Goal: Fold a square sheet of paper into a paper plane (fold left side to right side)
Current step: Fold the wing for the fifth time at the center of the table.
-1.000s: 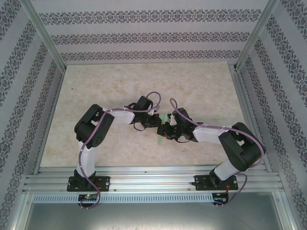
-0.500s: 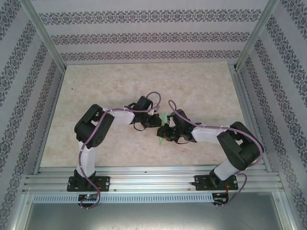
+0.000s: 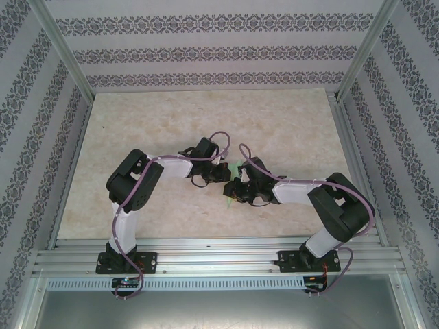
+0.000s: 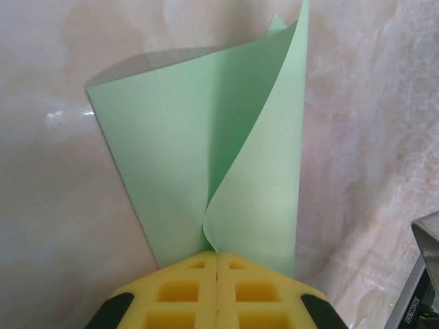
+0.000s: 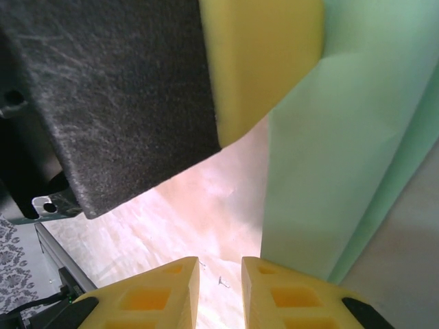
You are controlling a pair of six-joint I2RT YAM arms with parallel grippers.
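The left pincer (image 4: 217, 260) is clamped tight on the near tip of the light green paper sheet (image 4: 192, 151), its yellow pads pressed together with the paper caught at their seam. Ahead of it the sheet fans out, one flap low over the tabletop (image 4: 41, 219) and the other curling upright. The right pincer (image 5: 219, 274) stands narrowly parted, with bare tabletop showing between its pads. The sheet lies just to its right.

Left end effector (image 4: 217, 264) clamped shut; right end effector (image 5: 219, 274) slightly parted.
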